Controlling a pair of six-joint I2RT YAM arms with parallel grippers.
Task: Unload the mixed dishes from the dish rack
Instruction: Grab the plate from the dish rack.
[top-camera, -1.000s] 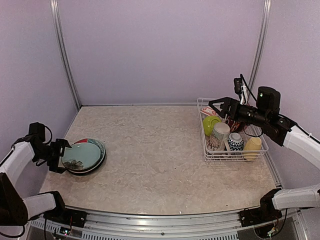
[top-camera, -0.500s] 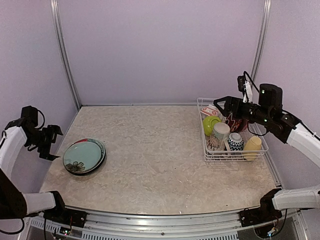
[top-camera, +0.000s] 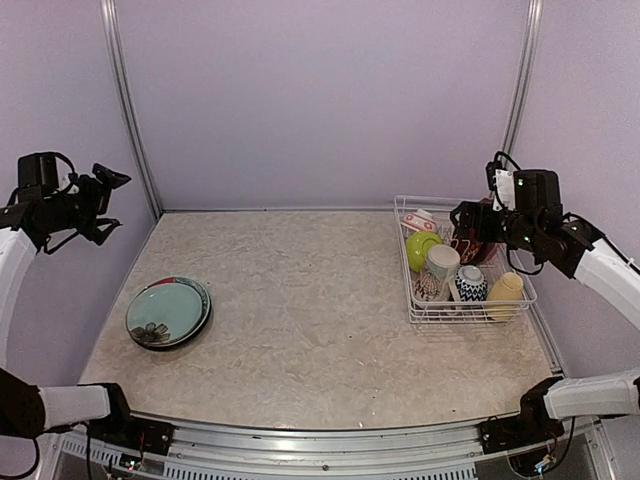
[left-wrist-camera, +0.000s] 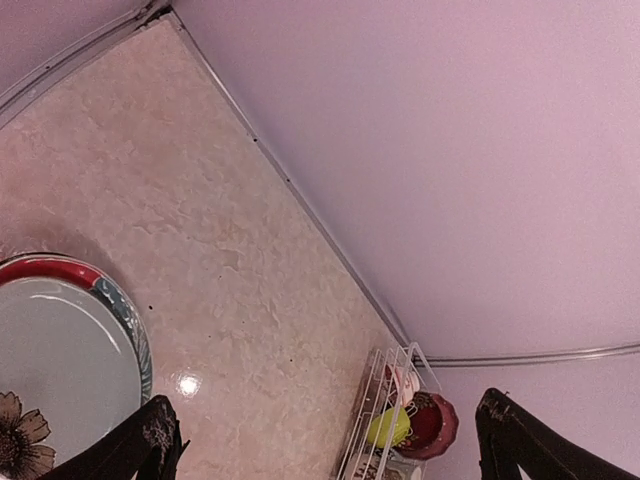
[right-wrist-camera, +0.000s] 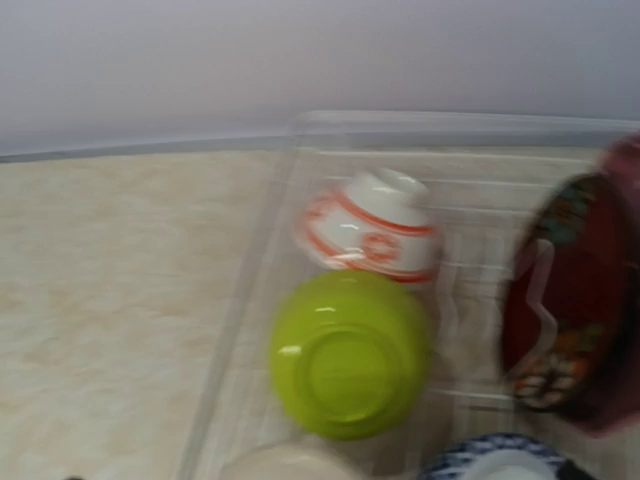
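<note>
The white wire dish rack (top-camera: 414, 300) stands at the right. It holds a lime-green bowl (top-camera: 422, 248), a red-and-white patterned bowl (top-camera: 418, 221), a dark red plate (top-camera: 472, 246), a beige patterned mug (top-camera: 437, 268), a blue patterned cup (top-camera: 470, 284) and a pale-yellow mug (top-camera: 506, 292). My right gripper (top-camera: 462, 214) hovers above the rack's far side, open and empty; its blurred view shows the lime bowl (right-wrist-camera: 350, 355), the patterned bowl (right-wrist-camera: 370, 237) and the red plate (right-wrist-camera: 565, 300). My left gripper (top-camera: 106, 196) is open and empty, raised high by the left wall. A pale-green floral plate (top-camera: 163, 311) tops a stack at the left.
Teal and red plate rims (left-wrist-camera: 128, 318) show under the floral plate (left-wrist-camera: 50, 380). The rack (left-wrist-camera: 372, 405) appears far off in the left wrist view. Purple walls enclose the table on three sides, with metal posts (top-camera: 128, 110) in the back corners.
My left arm has lifted up and away from the plate stack toward the left wall. My right gripper has pulled back to the right over the rack.
</note>
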